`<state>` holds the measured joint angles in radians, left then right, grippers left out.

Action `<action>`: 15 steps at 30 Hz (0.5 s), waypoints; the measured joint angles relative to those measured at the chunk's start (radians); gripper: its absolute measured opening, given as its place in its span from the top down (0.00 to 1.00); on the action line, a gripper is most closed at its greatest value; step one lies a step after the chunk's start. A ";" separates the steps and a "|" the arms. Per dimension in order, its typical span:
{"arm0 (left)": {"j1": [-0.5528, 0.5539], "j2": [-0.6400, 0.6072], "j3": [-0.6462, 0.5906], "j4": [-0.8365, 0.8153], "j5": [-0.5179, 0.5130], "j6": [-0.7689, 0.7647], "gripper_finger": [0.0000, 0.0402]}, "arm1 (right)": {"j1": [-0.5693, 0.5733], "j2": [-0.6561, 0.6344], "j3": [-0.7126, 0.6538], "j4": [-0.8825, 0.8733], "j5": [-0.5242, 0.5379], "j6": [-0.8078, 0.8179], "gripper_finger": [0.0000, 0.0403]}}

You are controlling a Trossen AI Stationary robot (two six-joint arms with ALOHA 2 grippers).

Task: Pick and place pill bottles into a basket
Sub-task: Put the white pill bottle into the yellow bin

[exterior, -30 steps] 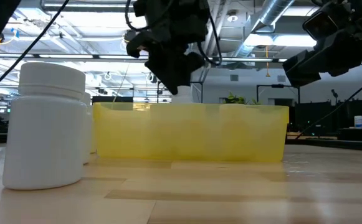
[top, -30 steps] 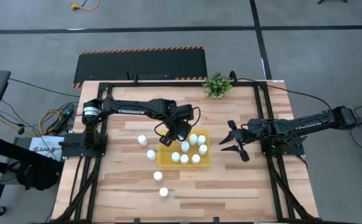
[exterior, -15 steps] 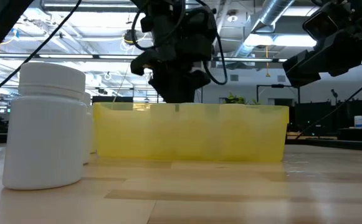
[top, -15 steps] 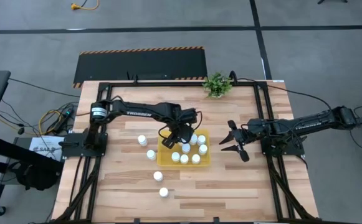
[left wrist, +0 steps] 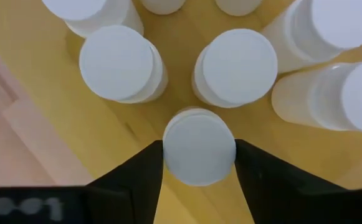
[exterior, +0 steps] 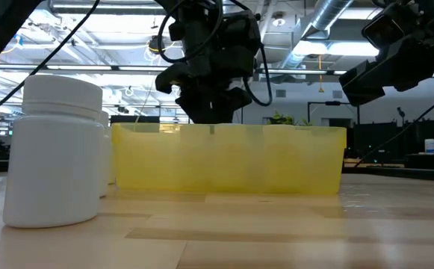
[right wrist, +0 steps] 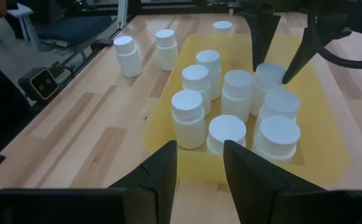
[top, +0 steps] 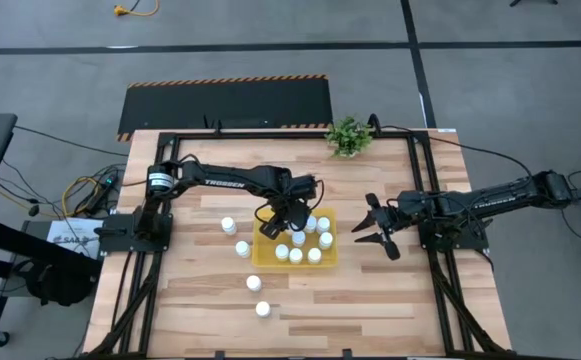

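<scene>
The basket, a yellow tray [top: 268,262], sits mid-table with several white pill bottles upright in it [right wrist: 196,78]. My left gripper [top: 291,222] reaches down into the tray's far part, its fingers at either side of one bottle [left wrist: 199,165] that stands among the others. Several more bottles stand on the wood left of and nearer than the tray [top: 242,247], one of them close to the low camera [exterior: 52,149]. My right gripper [top: 378,233] hovers right of the tray, its fingers [right wrist: 168,168] a little apart with nothing between them. My left gripper has the bottle's round cap [left wrist: 168,152] between its two fingers, one on each side. The fingers [right wrist: 261,43] come from above, pointing steeply down. The bottle stands upright, its top level with its neighbours [right wrist: 273,73]; other bottles hide its base.
A small green plant [top: 348,136] stands at the table's far edge. Black frame rails [top: 270,132] run round the table. The tray's near wall [exterior: 231,161] hides its contents in the low view. Bare wood lies near of the tray and at its right.
My left gripper has come down with the bottle, from above the tray's rim to among the bottles inside it, and then kept still. My right arm has not moved.
</scene>
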<state>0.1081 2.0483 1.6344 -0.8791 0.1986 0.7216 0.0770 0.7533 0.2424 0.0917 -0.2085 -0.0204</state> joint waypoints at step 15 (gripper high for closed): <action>-0.011 0.000 0.000 -0.005 -0.029 -0.002 0.40 | 0.000 0.000 0.000 -0.001 0.000 0.004 0.69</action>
<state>0.0971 2.0480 1.6344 -0.8838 0.1700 0.7196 0.0770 0.7536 0.2424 0.0906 -0.2089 -0.0161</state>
